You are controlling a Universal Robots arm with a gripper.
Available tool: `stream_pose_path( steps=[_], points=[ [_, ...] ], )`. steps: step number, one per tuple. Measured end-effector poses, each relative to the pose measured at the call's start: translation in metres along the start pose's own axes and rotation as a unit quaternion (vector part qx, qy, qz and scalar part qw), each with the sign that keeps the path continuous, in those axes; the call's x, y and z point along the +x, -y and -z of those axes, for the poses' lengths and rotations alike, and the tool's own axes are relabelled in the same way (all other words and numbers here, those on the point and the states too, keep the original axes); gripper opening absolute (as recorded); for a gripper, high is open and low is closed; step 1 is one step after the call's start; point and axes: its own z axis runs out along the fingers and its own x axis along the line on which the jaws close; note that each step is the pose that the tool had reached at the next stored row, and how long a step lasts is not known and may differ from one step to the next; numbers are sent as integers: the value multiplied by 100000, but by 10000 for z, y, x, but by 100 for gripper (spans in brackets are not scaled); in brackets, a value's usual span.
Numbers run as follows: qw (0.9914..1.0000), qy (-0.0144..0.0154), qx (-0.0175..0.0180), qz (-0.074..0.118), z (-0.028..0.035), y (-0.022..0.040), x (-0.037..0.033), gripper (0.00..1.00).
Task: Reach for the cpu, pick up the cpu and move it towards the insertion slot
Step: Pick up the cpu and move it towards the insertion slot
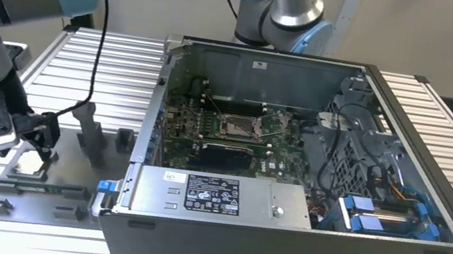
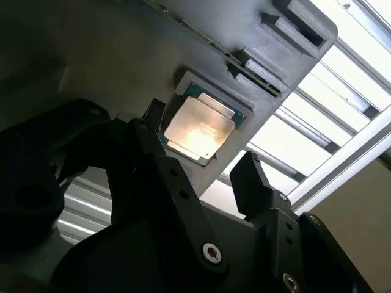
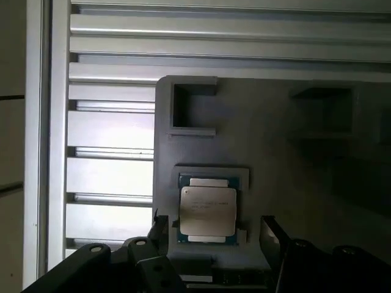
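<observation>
Gripper (image 3: 214, 227) spread wide either side of the cpu (image 3: 208, 210), nothing held.
Computer case (image 1: 261, 71) is shown mid-frame in the exterior view, grey fixture plate (image 1: 68, 164) at lower left; the insertion slot (image 1: 238, 127) is set inside the case, well apart from the seated cpu, whose edges should be met squarely.

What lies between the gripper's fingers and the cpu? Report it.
No object. In the first wrist view the open gripper straddles the cpu; only bare grey fixture plate shows between.
</observation>
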Motion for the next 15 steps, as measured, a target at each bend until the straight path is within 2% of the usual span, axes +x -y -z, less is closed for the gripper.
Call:
stream_pose_path(
  steps=[7,15],
  points=[
    [100000,-10,-5,243,-101,-5,23,100],
    [99994,-37,-176,1034,-158,-13,27,100]
  ],
)
